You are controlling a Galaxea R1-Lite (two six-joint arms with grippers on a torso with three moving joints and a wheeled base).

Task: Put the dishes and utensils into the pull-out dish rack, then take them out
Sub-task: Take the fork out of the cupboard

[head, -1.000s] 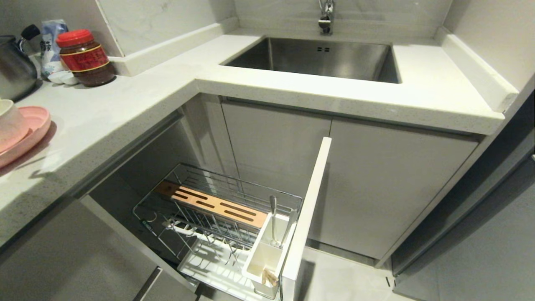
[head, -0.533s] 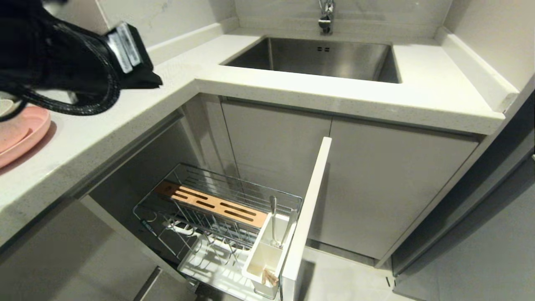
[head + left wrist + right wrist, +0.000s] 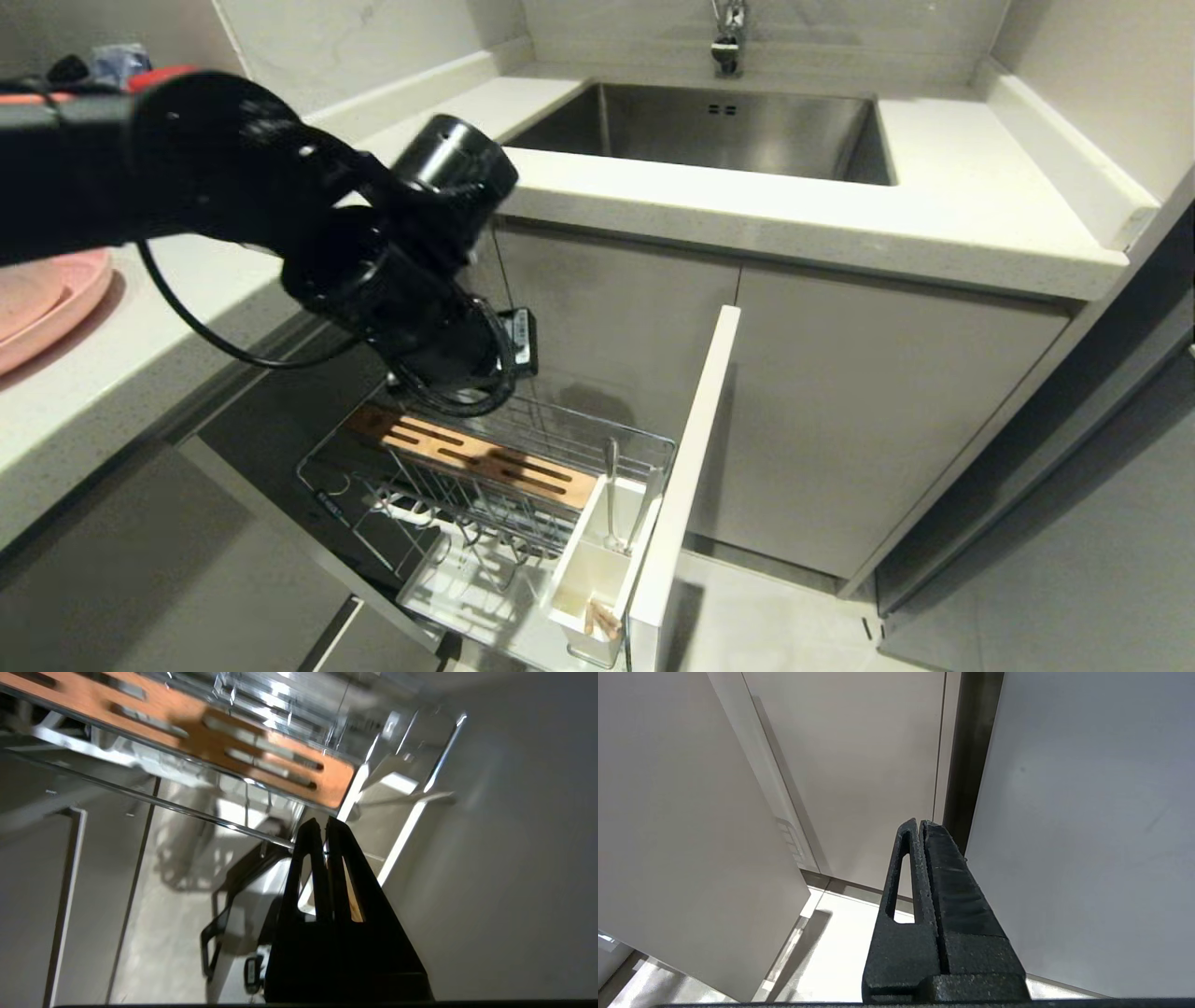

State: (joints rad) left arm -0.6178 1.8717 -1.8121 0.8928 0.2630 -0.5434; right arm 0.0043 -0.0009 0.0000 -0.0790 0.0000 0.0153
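Lower centre of the frame, the pull-out dish rack [image 3: 485, 485] stands open below my left gripper [image 3: 322, 823], fingers pressed together, empty. Pink plate [image 3: 47, 299] rests far left on the surface [image 3: 187, 280]. Right gripper [image 3: 920, 823] likewise closed.

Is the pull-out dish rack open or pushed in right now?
Open: the pull-out dish rack stands out of the cabinet, its white front panel away from the cabinet face.
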